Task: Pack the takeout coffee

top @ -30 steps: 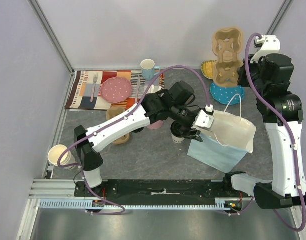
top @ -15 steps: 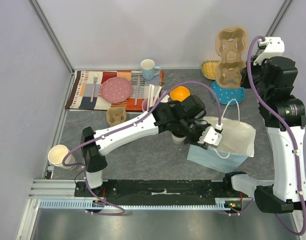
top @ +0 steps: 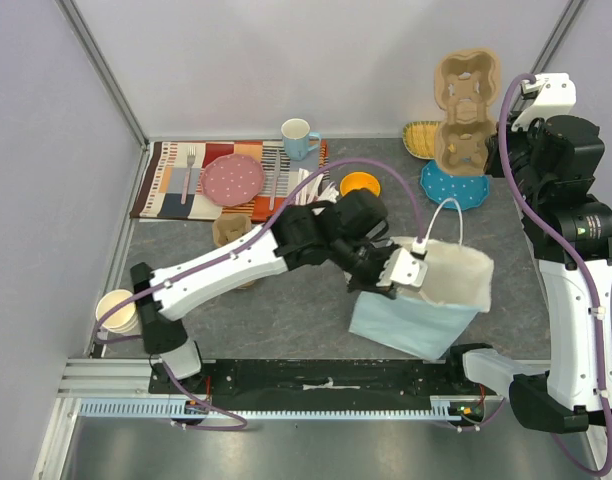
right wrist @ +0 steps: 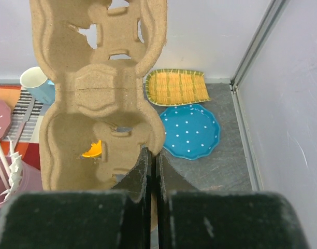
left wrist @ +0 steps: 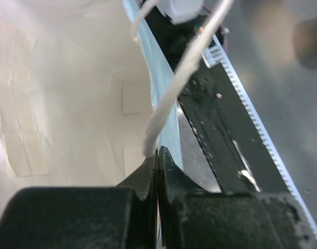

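Bag point(top: 416, 318), light blue paper with a white interior, stands close to the arm bases with its mouth open. Left gripper point(left wrist: 158, 157) is clamped on the bag's rim beside the white cord handle point(left wrist: 171, 98), jaws pressed together on the paper. Takeout coffee: not visible in any view. The bag interior seen from the left wrist holds nothing, and the cup may be hidden behind the left arm. Farther back, right gripper point(right wrist: 152, 157) pinches the lower edge of a cardboard cup carrier point(right wrist: 96, 104), held aloft. Step in hand, as judged: dragging the bag to the left by its rim. Next move needs a steady rim and the carrier lowered into the bag.
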`<state>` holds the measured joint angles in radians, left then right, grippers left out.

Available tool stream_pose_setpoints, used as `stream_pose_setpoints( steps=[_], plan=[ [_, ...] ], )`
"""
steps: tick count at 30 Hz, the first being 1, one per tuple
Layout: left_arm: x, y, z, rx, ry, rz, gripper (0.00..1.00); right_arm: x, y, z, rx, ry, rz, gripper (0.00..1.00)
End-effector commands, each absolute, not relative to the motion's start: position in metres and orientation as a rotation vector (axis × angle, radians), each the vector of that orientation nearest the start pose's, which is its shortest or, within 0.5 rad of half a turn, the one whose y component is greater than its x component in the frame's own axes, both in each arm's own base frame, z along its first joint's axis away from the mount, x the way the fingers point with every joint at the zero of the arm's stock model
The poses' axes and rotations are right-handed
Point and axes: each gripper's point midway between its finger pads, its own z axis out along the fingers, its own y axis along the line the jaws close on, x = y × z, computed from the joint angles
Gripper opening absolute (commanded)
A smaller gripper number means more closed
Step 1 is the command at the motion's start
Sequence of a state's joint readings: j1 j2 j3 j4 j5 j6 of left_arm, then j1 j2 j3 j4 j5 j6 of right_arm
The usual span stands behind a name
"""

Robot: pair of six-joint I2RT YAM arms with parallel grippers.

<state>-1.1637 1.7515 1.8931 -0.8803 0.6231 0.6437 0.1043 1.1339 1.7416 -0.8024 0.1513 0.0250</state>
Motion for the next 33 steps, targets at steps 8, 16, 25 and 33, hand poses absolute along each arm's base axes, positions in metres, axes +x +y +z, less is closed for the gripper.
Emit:
stream_pose_setpoints(
  steps=[8,16,25,33],
  plan=[
    [0.082,-0.331,0.274,1.98,1.263,-0.73,0.02,0.305,0.05,0.493,-0.192,1.613,0.146,0.0],
    [0.113,-0.276,0.251,1.905,1.28,-0.406,0.02,0.299,0.086,0.506,-0.365,1.529,0.28,0.0],
    [0.121,-0.237,0.244,1.89,1.238,-0.313,0.02,0.25,0.199,0.484,-0.899,1.417,0.69,0.0],
    [0.102,-0.222,0.247,1.992,1.172,-0.362,0.02,0.219,0.249,0.428,-1.127,1.502,0.915,0.0]
  ],
)
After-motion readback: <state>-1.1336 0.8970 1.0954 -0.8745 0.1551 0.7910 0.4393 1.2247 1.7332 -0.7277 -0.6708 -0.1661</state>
